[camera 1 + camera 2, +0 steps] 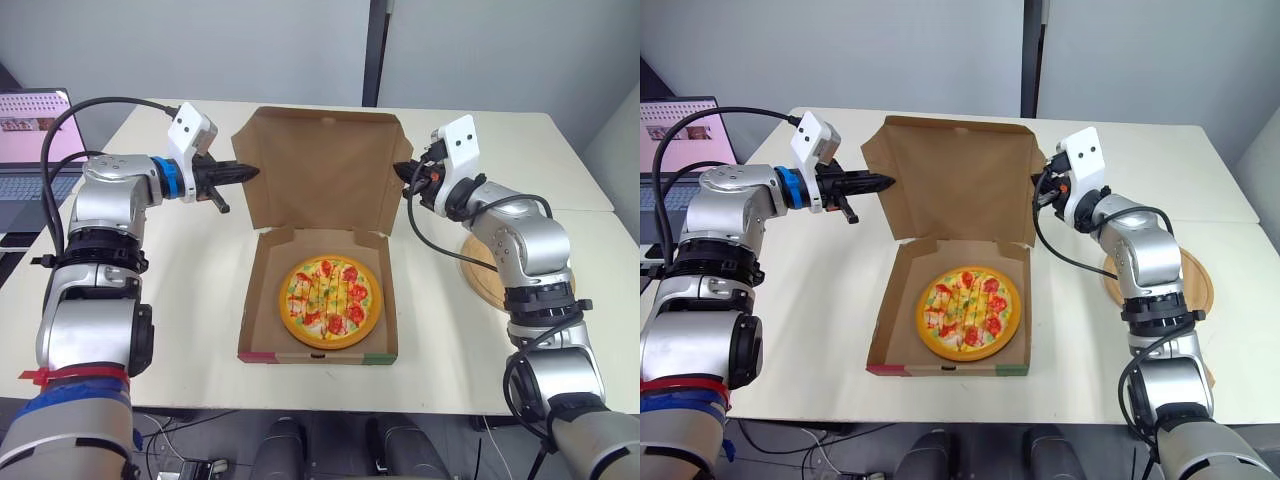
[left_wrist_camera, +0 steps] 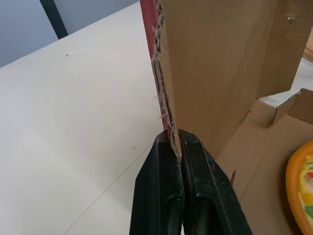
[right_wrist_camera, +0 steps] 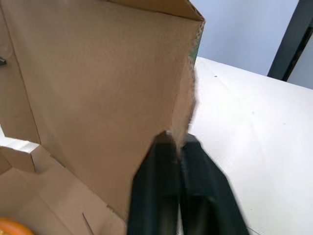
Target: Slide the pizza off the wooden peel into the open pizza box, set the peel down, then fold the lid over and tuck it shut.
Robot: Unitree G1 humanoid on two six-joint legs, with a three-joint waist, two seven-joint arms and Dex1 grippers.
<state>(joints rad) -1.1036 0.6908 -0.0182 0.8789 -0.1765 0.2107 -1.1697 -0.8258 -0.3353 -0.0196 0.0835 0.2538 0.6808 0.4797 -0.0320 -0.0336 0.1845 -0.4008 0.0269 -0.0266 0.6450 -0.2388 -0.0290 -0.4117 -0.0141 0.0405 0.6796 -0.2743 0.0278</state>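
now, the two black fingers (image 2: 159,171) of the left gripper (image 2: 172,138) are pressed together on the raw fluted edge of the tall brown corrugated cardboard lid (image 1: 320,170), at its nine o'clock side. the right gripper (image 3: 179,139) is clamped the same way on the three o'clock edge, so the lid stands near upright between them. the round orange-rimmed pizza (image 1: 330,302) already lies flat in the shallow brown box base (image 1: 255,310), toward its six o'clock half. the round wooden peel (image 1: 1196,288) rests on the white table (image 1: 190,290) at three o'clock of the box. the lid looks light and stiff across its face, but the pinched edges are frayed and likely to crush or tear, so the holds should probably be gentle and move evenly. it hinges at the base's twelve o'clock wall and must swing toward six o'clock. open table lies on both sides, with a laptop (image 1: 30,150) well apart at nine o'clock.
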